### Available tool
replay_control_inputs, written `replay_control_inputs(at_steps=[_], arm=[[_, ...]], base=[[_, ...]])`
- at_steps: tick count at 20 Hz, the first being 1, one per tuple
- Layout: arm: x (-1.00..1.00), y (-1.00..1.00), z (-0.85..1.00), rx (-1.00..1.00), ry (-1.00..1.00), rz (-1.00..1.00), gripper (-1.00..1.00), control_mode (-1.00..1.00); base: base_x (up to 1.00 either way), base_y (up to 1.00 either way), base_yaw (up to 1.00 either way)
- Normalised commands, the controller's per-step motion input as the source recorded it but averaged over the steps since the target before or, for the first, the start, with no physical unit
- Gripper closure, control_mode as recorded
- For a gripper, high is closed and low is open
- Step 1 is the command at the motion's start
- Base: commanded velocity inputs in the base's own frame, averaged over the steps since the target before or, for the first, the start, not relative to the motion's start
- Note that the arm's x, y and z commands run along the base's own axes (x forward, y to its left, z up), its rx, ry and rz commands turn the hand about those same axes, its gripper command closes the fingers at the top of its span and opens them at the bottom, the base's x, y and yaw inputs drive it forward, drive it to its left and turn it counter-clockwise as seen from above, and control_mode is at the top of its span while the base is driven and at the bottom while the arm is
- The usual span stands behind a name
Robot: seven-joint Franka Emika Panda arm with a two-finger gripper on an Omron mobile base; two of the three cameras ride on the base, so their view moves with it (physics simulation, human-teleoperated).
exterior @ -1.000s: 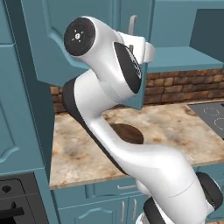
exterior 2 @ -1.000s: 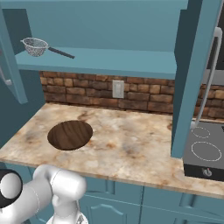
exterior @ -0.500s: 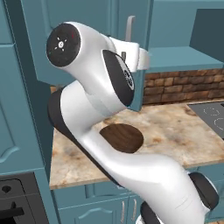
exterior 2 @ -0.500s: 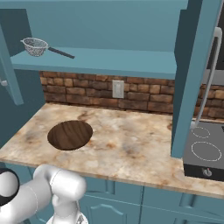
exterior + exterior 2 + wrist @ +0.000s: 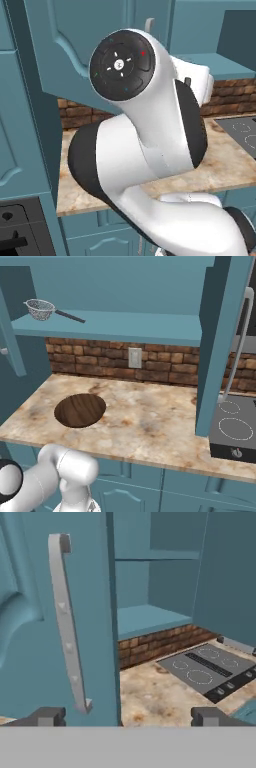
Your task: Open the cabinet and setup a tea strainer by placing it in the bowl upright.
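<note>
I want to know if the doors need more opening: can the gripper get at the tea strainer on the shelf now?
Probably yes. Both cabinet doors stand swung open, and the tea strainer lies exposed on the shelf with nothing in front. The gripper, open, faces the left door's handle and must swing around that door.

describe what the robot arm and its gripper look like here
The arm is glossy white with rounded segments and black bands at the joints. One joint ends in a round black cap with a small white centre mark and tiny coloured dots. The gripper has two small, blocky dark grey fingertips.
</note>
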Motion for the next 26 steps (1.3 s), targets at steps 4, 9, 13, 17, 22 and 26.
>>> replay_control_inputs(at_steps=[4, 9, 13, 17, 22, 26], arm=[[-0.6, -0.9, -0.04, 0.29, 0.04, 0.17, -1.0, -1.0], [-0.42, -0.97, -0.06, 0.4, 0.05, 0.18, -1.0, -1.0], [-0.12, -0.97, -0.09, 0.49, 0.09, 0.06, -1.0, -1.0], [0.0, -0.7, -0.33, 0.41, 0.05, 0.03, -1.0, -1.0], [0.29, -0.42, -0.63, 0.3, 0.08, 0.02, -1.0, -1.0], [0.62, -0.09, -0.61, 0.24, 0.22, 0.06, -1.0, -1.0]], base=[[0.0, 0.0, 0.0], [0.0, 0.0, 0.0], [0.0, 0.0, 0.0], [0.0, 0.0, 0.0], [0.0, 0.0, 0.0], [0.0, 0.0, 0.0]])
